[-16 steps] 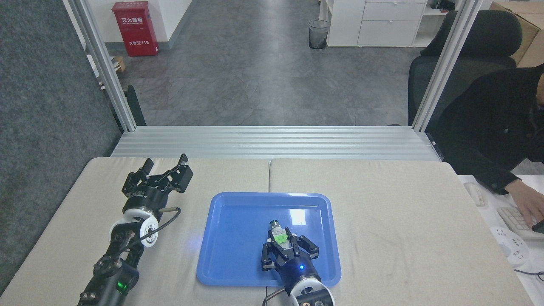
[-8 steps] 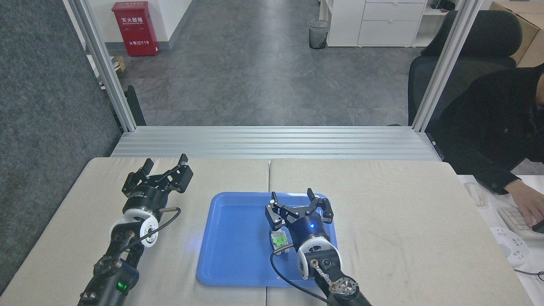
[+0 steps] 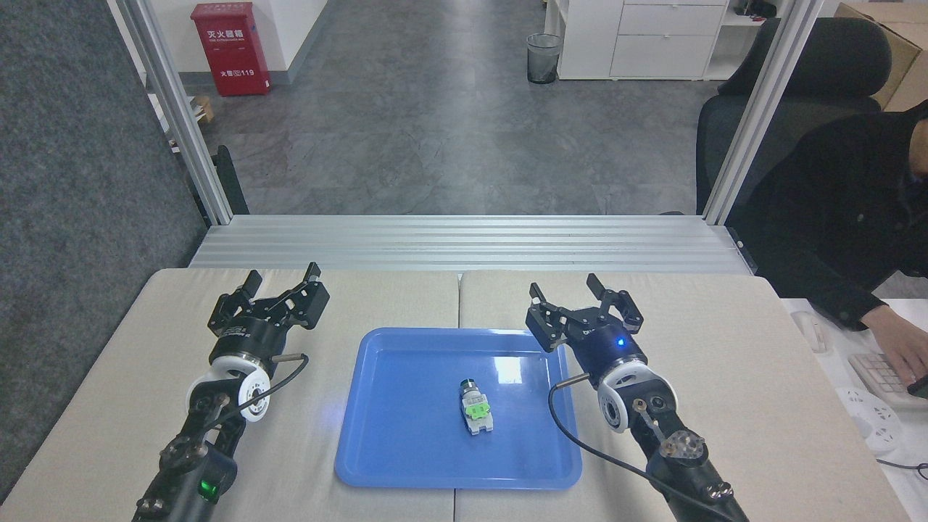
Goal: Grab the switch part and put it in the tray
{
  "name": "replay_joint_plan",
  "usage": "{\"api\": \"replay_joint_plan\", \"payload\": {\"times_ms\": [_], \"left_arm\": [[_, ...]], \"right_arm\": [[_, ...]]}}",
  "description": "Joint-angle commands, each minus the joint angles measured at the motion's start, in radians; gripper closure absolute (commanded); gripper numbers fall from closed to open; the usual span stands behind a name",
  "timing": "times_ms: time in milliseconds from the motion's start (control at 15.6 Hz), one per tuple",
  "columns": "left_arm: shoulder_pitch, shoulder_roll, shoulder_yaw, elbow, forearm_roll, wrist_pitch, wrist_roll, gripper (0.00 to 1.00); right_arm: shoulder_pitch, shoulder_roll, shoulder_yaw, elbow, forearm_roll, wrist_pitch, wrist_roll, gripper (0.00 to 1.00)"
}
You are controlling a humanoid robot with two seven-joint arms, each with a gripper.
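1. Switch part [image 3: 475,408] lies flat inside the tray [image 3: 406,449], a little right of the tray's middle. Dark cylindrical end points far, grey-white body near, green clip between. Nothing touching it.
2. Tray sits on the padded table [image 3: 725,377], straddling the seam between the two beige pads; glossy blue, raised rim, otherwise bare.
3. My right gripper [image 3: 575,291] is just past the tray's far right corner, over the right pad, well apart from the switch part. Fingers spread wide, holding nothing; blue light lit on the body.
4. My left gripper [image 3: 284,278] is over the left pad, left of the tray and clear of it. Fingers likewise spread, empty.
5. Beyond the table: ribbed metal platform, then grey floor with a red cabinet [image 3: 230,48] far left and a waste bin [image 3: 544,58].
6. Right edge: a person in dark clothing [image 3: 841,210], hand on a keyboard [image 3: 881,378].
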Motion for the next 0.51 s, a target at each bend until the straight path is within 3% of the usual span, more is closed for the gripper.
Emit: {"api": "replay_joint_plan", "payload": {"times_ms": [0, 449], "left_arm": [[0.000, 0.000, -0.001, 0.000, 0.000, 0.000, 0.001, 0.00], [0.000, 0.000, -0.001, 0.000, 0.000, 0.000, 0.001, 0.00]], "right_arm": [[0.027, -0.140, -0.157, 0.006, -0.025, -0.022, -0.003, 0.02], [0.036, -0.137, -0.156, 0.008, -0.025, -0.022, -0.005, 0.02]]}}
